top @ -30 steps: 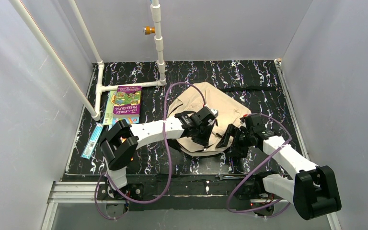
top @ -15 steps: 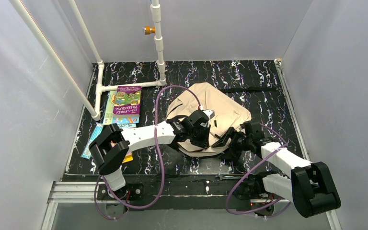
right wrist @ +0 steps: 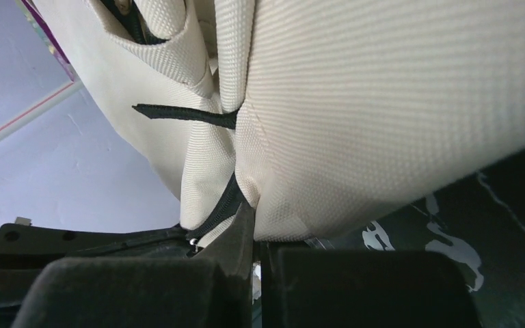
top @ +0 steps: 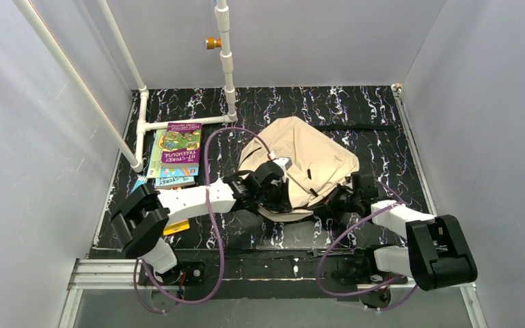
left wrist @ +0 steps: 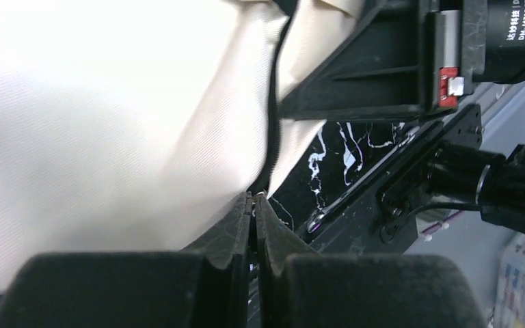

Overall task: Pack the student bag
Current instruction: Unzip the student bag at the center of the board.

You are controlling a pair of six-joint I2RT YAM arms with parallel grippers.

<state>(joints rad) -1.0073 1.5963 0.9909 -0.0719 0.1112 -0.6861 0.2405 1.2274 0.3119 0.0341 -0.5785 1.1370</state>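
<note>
Evidently left pincer point(left wrist: 253, 199) and right pincer point(right wrist: 253, 213) each nip the student bag's point(top: 314, 147) zip edge point(right wrist: 224, 203), probably to spread it.

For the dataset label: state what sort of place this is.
Probably a lab robot test cell: plain grey panel walls box in a black marbled table, a white pipe frame stands at its back, and the left arm and right arm stand at its near edge.
</note>
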